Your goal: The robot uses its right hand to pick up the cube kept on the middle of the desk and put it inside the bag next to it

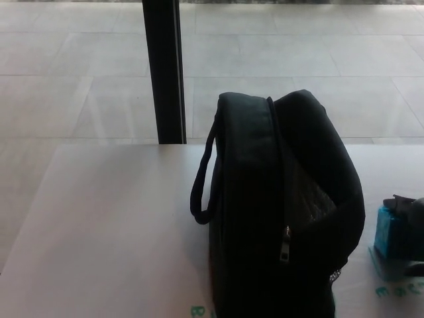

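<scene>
A black bag [281, 212] stands upright in the middle of the white desk [106, 232], its zipper running down the near side and a carry handle on its left. At the right edge of the head view a blue cube [387, 232] sits on the desk just right of the bag. My right hand [409, 228] comes in from the right edge and covers the cube's top and right side, with dark fingers around it. Most of that hand is cut off by the frame. My left hand does not show.
A black vertical post [165, 69] stands behind the desk's far edge, against a pale tiled floor [79, 79]. Green printed marks [397, 289] lie on the desk below the cube.
</scene>
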{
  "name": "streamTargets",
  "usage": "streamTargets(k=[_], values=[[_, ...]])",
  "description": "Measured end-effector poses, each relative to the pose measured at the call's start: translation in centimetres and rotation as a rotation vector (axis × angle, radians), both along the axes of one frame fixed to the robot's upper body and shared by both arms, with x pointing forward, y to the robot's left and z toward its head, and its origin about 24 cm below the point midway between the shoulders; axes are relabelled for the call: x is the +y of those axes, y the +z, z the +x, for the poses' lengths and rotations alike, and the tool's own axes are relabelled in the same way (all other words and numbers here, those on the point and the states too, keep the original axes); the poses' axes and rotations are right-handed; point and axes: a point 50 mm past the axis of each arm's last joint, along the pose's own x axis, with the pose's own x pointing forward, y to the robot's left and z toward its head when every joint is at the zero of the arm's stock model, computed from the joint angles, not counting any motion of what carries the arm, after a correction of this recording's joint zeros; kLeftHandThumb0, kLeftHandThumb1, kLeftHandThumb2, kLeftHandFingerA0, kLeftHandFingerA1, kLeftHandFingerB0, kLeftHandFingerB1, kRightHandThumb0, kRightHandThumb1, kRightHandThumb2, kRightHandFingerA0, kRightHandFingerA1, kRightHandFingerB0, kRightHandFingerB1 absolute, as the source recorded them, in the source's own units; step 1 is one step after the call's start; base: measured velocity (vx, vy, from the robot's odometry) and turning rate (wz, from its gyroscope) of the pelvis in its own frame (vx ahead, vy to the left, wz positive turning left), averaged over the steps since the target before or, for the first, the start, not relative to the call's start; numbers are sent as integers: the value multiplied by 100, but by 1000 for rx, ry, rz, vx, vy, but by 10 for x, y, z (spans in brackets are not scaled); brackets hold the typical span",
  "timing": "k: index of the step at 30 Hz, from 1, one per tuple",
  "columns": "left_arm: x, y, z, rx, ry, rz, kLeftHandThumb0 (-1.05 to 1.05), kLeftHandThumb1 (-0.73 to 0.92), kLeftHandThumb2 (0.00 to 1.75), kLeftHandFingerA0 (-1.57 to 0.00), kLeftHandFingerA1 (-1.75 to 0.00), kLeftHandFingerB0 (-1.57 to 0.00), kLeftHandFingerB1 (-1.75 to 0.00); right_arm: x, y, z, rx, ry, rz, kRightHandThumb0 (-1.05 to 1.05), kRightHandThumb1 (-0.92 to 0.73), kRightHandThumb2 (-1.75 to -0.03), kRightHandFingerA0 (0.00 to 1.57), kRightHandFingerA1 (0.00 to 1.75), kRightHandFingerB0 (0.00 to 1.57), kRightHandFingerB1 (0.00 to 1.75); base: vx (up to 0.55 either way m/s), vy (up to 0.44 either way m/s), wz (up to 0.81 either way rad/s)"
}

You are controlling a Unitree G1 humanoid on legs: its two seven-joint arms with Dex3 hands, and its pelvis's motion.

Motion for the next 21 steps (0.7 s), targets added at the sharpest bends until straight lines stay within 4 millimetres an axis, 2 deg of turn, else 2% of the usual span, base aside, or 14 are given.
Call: streamTargets(k=[1,2,4,5,6,7,11,12,13,14,15,16,20,21], values=[[0,0,0,0,0,-1,-72,51,96,-11,-56,0,-44,0,-1,0,-6,10,-19,-28,-59,-60,70,142,25,37,0,0,0],[0,0,0,0,1,-1,-74,73,62,-12,-52,-8,-31,0,-2,0,-16,22,-37,-31,-73,-66,72,145,57,44,0,0,0],[0,0,1,-1,1,-1,-74,73,62,-12,-52,-8,-31,0,-2,0,-47,48,-72,-31,-73,-66,72,145,57,44,0,0,0],[0,0,1,-1,0,-1,-75,73,62,-13,-51,-8,-31,1,-2,0,-66,61,-84,-24,-75,-71,76,161,77,110,0,0,0],[0,0,1,-1,0,-1,-75,73,62,-13,-51,-8,-31,1,-2,0,-80,71,-91,-24,-75,-71,76,161,77,110,0,0,0],[0,0,1,0,0,-1,-78,72,61,-14,-52,-8,-34,2,-2,-1,-101,84,-98,-24,-79,-76,74,167,74,134,0,0,0],[0,0,1,0,0,0,-76,72,61,-13,-52,-8,-34,4,-2,-1,-162,111,-114,-27,-79,-78,83,163,78,98,0,0,0],[0,0,1,0,0,0,-74,73,62,-13,-52,-9,-32,4,-3,-2,-173,116,-116,-24,-74,-83,87,165,78,109,0,0,0],[0,0,1,0,0,0,-69,57,93,-8,-54,-2,-43,4,-4,-2,-183,121,-117,-25,-74,-86,87,168,75,117,0,0,0],[0,0,1,0,1,1,-82,52,95,-10,-55,0,-39,4,-5,-3,-196,126,-118,-23,-71,-87,85,172,71,133,0,0,0],[0,0,1,0,1,1,-83,52,95,-9,-55,0,-39,4,-5,-4,-207,129,-118,-18,-61,-89,103,173,71,134,0,0,0],[0,0,1,0,1,1,-83,52,95,-12,-56,0,-39,4,-6,-4,-220,133,-117,-21,-59,-93,86,175,69,156,0,0,0],[0,0,1,0,1,1,-84,53,96,-9,-55,-2,-37,5,-7,-6,-268,149,-107,-20,-60,-91,85,175,65,165,0,0,0],[0,0,1,0,1,0,-76,72,62,-12,-52,-7,-33,5,-8,-7,-278,153,-104,-19,-61,-91,85,175,65,165,0,0,0]])
